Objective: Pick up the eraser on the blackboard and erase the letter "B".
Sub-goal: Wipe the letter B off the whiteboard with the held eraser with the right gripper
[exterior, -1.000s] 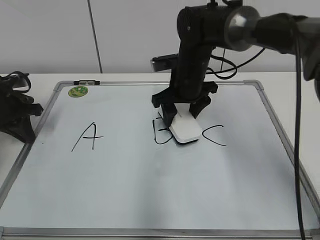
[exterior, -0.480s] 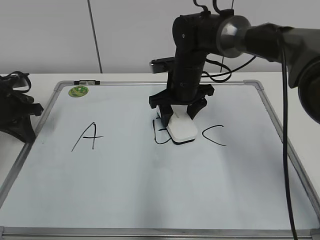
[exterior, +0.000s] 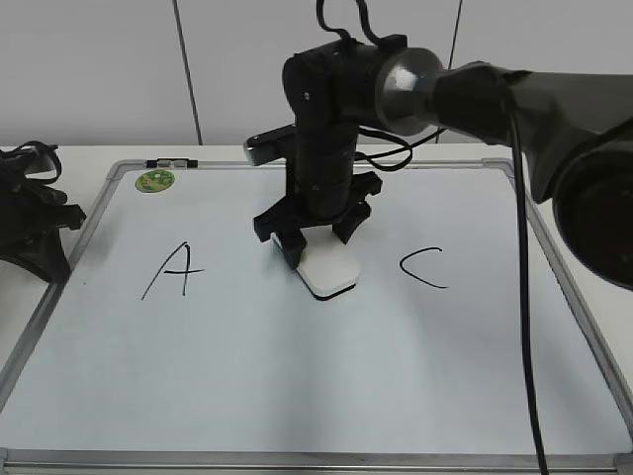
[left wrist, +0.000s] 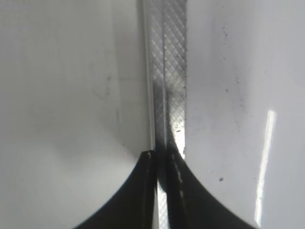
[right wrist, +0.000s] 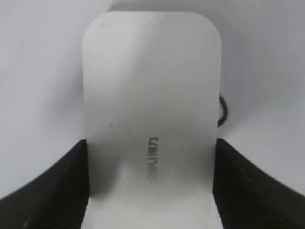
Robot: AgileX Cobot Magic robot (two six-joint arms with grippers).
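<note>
The right tool (exterior: pixel 315 237) clamped the eraser (exterior: pixel 327 269) flat on the whiteboard (exterior: pixel 247 366) between "A" (exterior: pixel 174 269) and "C" (exterior: pixel 423 267); left tool (left wrist: pixel 161 191) closed, empty.

Hidden: eraser (exterior: pixel 327 271) covers B's spot; stroke remnant (right wrist: pixel 223 110) partly hidden; left fingers (left wrist: pixel 143 191) cut off at bottom edge.

Boards: I count one whiteboard (exterior: pixel 297 396).
Erasers: I see one eraser (exterior: pixel 327 268), flat and white.
Marker letters I can read: two, an "A" (exterior: pixel 172 270) and a "C" (exterior: pixel 423 267).
Other marker traces: one small dark curl beside the eraser's edge in the right wrist view.
Green stickers: one sticker (exterior: pixel 154 180).
Grippers: two, the right gripper (exterior: pixel 315 238) and the left gripper (left wrist: pixel 162 191).
</note>
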